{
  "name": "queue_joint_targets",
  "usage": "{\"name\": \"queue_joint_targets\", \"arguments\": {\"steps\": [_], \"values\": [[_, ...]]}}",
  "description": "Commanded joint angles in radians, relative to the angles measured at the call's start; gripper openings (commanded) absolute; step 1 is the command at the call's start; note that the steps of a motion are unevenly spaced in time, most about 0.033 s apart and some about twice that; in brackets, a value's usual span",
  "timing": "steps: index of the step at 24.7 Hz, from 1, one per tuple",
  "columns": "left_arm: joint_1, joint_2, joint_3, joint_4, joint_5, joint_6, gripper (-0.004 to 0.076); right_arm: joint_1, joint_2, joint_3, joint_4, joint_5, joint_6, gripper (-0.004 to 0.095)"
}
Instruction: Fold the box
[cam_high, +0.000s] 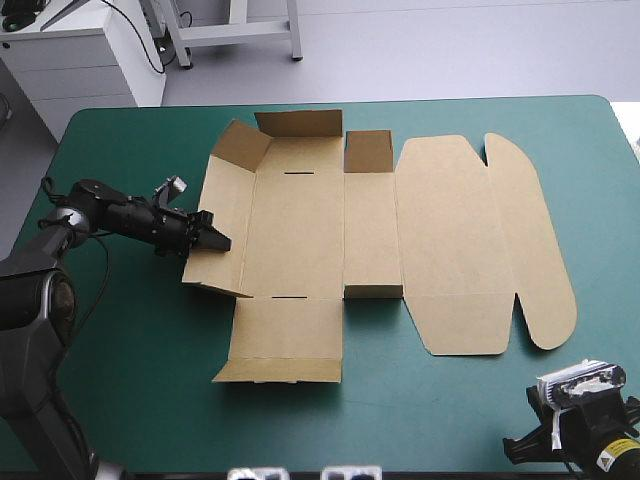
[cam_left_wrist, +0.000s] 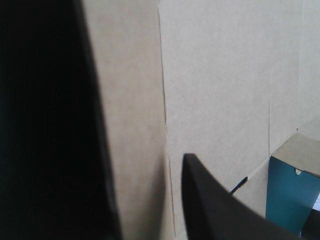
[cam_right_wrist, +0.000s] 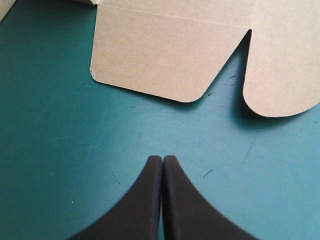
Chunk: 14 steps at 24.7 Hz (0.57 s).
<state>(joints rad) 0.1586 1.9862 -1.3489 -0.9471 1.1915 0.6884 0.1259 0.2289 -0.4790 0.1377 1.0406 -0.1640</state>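
The box (cam_high: 380, 230) lies in the middle of the bench (cam_high: 120, 350), a cut sheet of brown board, mostly flat on the teal-green cover. Its left wall (cam_high: 225, 225) is raised and tilted, its top edge leaning out to the left. At the far edge the far flap (cam_high: 300, 123) stands up, and just right of it a small flap (cam_high: 368, 152) is raised too. The near flap (cam_high: 285, 340) lies on the cover toward the robot. To the right, the lid (cam_high: 450, 240) and its rounded end flap (cam_high: 530, 240) lie flat.

The left gripper (cam_high: 218, 241) comes in low from the left and sits at the near end of the left wall. In the left wrist view one black finger (cam_left_wrist: 45, 125) is on the wall's outer side and the other (cam_left_wrist: 220, 210) on the inner side, the board between them, and it is closing on the wall. Beyond lies the box floor (cam_left_wrist: 225, 75).

The right gripper (cam_right_wrist: 162, 157) is at the bench's near right corner, well apart from the box. Its fingers are pressed together in one point over bare cover. Ahead of it lie the lid's near rounded corner (cam_right_wrist: 165, 55) and the end flap's rounded end (cam_right_wrist: 285, 65), flat on the cover.
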Motion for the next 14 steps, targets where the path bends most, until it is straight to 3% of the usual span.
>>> {"name": "queue_joint_targets", "arguments": {"steps": [1, 10, 14], "values": [[-0.005, -0.047, -0.023, -0.064, 0.076, 0.000, -0.0004, -0.003, 0.014, -0.022, 0.007, -0.061, -0.003, -0.0020], [-0.005, -0.047, -0.025, -0.127, 0.098, 0.108, -0.0008, -0.003, 0.014, -0.022, 0.007, -0.061, -0.003, -0.0020], [-0.069, -0.082, -0.120, -0.064, 0.102, 0.141, -0.0008, -0.003, 0.014, -0.022, 0.007, -0.061, -0.003, -0.0020]]}}
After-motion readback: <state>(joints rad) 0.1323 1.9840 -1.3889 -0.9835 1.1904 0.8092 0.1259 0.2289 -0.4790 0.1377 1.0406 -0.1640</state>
